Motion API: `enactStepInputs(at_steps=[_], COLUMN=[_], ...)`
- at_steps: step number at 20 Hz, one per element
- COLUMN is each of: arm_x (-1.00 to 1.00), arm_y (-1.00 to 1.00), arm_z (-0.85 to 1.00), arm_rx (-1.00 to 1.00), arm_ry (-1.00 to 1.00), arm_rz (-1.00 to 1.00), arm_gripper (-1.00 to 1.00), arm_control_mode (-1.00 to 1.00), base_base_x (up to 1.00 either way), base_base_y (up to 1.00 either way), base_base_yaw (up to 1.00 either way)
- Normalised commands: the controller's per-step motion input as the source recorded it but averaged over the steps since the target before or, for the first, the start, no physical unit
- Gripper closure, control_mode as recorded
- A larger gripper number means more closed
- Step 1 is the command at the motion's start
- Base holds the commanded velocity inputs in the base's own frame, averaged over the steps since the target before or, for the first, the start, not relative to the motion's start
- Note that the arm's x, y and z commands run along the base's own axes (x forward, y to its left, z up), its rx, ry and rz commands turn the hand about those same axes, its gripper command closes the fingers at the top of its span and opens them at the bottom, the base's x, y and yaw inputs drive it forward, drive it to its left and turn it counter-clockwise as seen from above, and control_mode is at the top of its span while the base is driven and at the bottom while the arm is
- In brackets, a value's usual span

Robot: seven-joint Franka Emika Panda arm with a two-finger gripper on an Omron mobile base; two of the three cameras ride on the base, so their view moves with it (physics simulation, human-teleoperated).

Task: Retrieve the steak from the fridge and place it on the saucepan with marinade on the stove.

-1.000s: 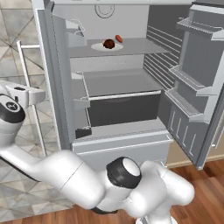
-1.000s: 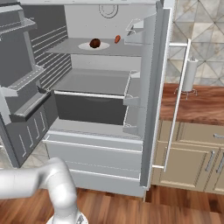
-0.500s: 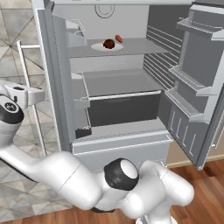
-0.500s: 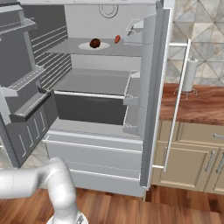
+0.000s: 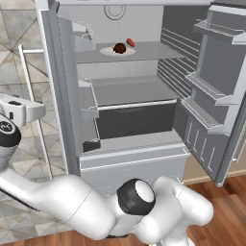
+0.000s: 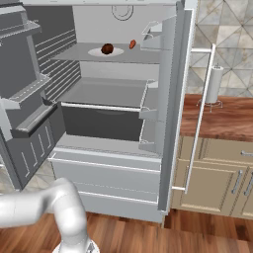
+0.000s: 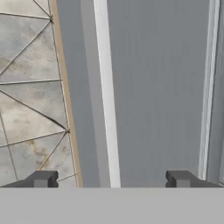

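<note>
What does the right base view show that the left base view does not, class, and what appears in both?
Right base view alone: a paper towel roll standing on a wooden countertop, with beige cabinet doors beneath it.

Left base view alone: the robot's hand at the left, beside the fridge door's white bar handle.

Both: the open fridge, the steak on a white plate on the top shelf, and a small orange-red item beside the plate.
</note>
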Motion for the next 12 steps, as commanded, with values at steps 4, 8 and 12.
enactStepInputs(at_steps=[4, 8, 12], arm_x=[-0.82, -0.38, -0.09], arm_y=[-0.33, -0.74, -1.00], arm_z=[0.06, 0.21, 0.14], arm_rx=[0.00, 0.00, 0.00], arm_ry=[-0.05, 0.00, 0.00], arm_rz=[0.10, 0.03, 0.06], arm_gripper=[-1.00, -1.00, -1.00], arm_control_mode=[-1.00, -1.00, -1.00], base_base_x=[0.00, 0.00, 0.00], base_base_y=[0.00, 0.00, 0.00], base_base_yaw=[0.00, 0.00, 0.00])
